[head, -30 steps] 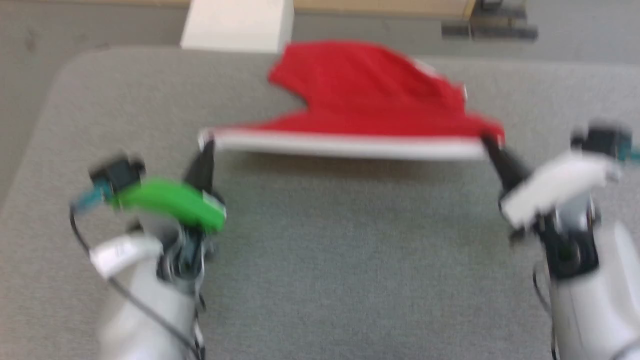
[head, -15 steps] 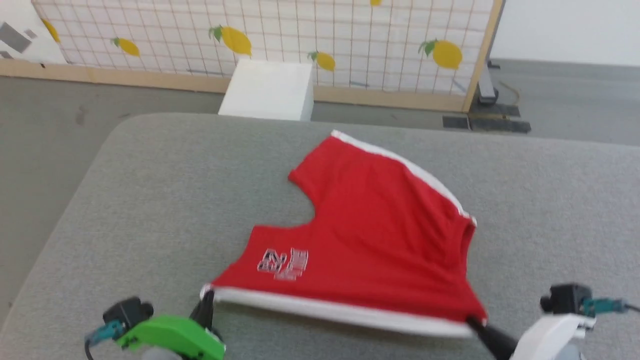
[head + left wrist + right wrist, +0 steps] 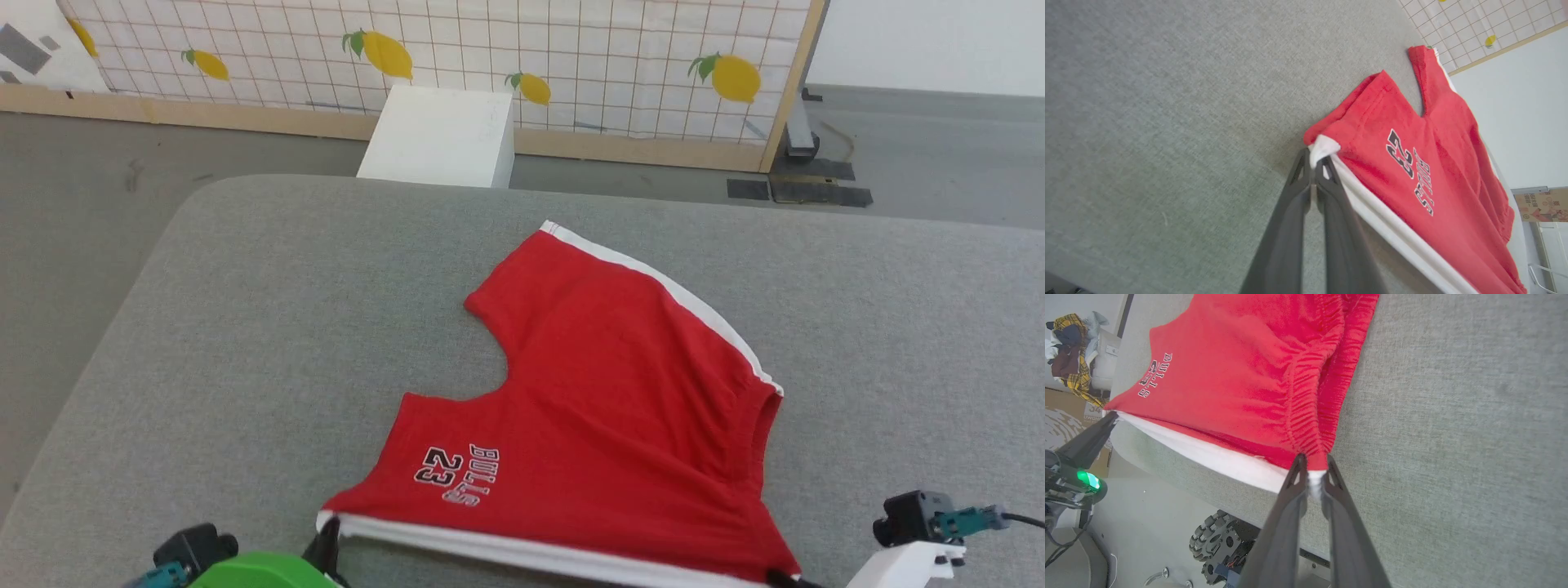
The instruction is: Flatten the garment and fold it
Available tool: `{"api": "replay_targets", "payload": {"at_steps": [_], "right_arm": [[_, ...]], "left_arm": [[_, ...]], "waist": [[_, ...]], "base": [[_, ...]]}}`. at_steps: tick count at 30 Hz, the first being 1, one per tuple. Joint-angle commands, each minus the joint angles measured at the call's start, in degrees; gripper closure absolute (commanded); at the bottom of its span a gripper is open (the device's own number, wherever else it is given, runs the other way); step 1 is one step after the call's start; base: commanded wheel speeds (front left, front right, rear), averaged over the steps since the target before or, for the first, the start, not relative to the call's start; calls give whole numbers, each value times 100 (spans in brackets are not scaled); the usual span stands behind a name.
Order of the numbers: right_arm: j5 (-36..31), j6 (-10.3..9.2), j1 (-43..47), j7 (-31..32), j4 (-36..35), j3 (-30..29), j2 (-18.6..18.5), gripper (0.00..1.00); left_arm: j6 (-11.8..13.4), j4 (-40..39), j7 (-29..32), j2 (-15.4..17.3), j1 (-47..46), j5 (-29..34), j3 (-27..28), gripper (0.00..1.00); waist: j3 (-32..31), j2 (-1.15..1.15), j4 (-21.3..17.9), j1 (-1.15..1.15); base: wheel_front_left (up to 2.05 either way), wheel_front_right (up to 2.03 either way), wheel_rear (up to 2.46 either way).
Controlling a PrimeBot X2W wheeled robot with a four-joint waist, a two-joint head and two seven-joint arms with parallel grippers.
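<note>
The garment (image 3: pixel 620 392), red shorts with white side stripes and a "BULLS 23" print, lies spread on the grey table (image 3: pixel 245 327). Its near striped edge is stretched between my two grippers. My left gripper (image 3: pixel 328 541) is shut on the leg-hem corner of the white stripe; the left wrist view shows the fingertips pinching that corner (image 3: pixel 1315 157) of the garment (image 3: pixel 1453 134). My right gripper (image 3: pixel 785 578) is shut on the waistband end of the same stripe, seen up close (image 3: pixel 1312 469) below the gathered elastic of the garment (image 3: pixel 1229 375).
A white box (image 3: pixel 441 135) and a lemon-patterned grid screen (image 3: pixel 571 49) stand beyond the table's far edge. The right wrist view shows my wheeled base (image 3: pixel 1216 543) below the near table edge and a heap of clothes (image 3: pixel 1069 343) to the side.
The head camera has tilted, so the whole picture shifted. The garment now lies flatter and more spread, with its print showing. Both grippers still hold the striped near edge.
</note>
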Motion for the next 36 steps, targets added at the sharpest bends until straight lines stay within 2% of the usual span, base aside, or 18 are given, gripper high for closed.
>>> {"api": "replay_targets", "payload": {"at_steps": [1,6,12,25,36], "right_arm": [[-23,-13,-108,-86,-50,-129,-60,100],[-31,-13,-398,-125,-114,-146,-24,100],[3,-13,-915,-135,-143,-169,-1,100],[339,-13,-2160,-276,51,-116,8,100],[626,-13,-2769,-691,335,166,9,100]], "left_arm": [[-1,-135,-114,81,-73,-28,128,100],[-120,-409,-159,108,-698,41,72,100],[-323,-68,0,139,-2027,173,-166,100],[-888,1965,-6,6,-4995,515,-596,100],[-1118,3371,-180,-36,-6450,717,-747,100]], "waist": [[77,0,-25,1],[339,0,-61,1],[883,0,-132,1],[2226,0,-540,1],[2996,0,-954,1]], "base": [[0,0,0],[0,0,0],[0,0,0],[0,0,0],[0,0,0]]}}
